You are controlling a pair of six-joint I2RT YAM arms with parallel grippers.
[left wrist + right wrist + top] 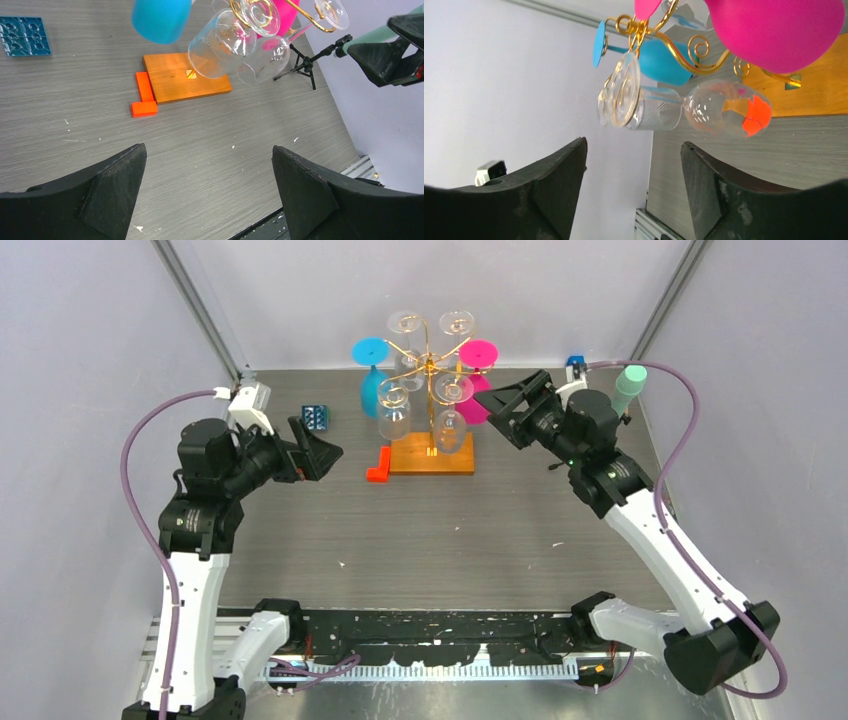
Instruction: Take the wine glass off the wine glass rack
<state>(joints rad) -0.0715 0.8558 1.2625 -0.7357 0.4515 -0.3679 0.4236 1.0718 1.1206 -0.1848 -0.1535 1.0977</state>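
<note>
The wine glass rack [430,362] is a gold wire stand on an orange-brown wooden base [432,453] at the back middle of the table. Upside-down glasses hang from its scroll arms. A blue one [373,388] hangs on the left and a pink one [474,398] on the right. Clear ones [393,415] hang in front and behind. My right gripper [505,403] hovers open just right of the pink glass [774,30], with nothing between its fingers [634,142]. My left gripper [322,440] stands open left of the rack, high over bare table [208,147].
An orange L-shaped block [379,468] lies against the base's left edge. A small blue studded plate [317,418] sits at the back left. A mint-green cylinder on a small black tripod [629,388] stands at the back right, behind my right arm. White walls close in on three sides.
</note>
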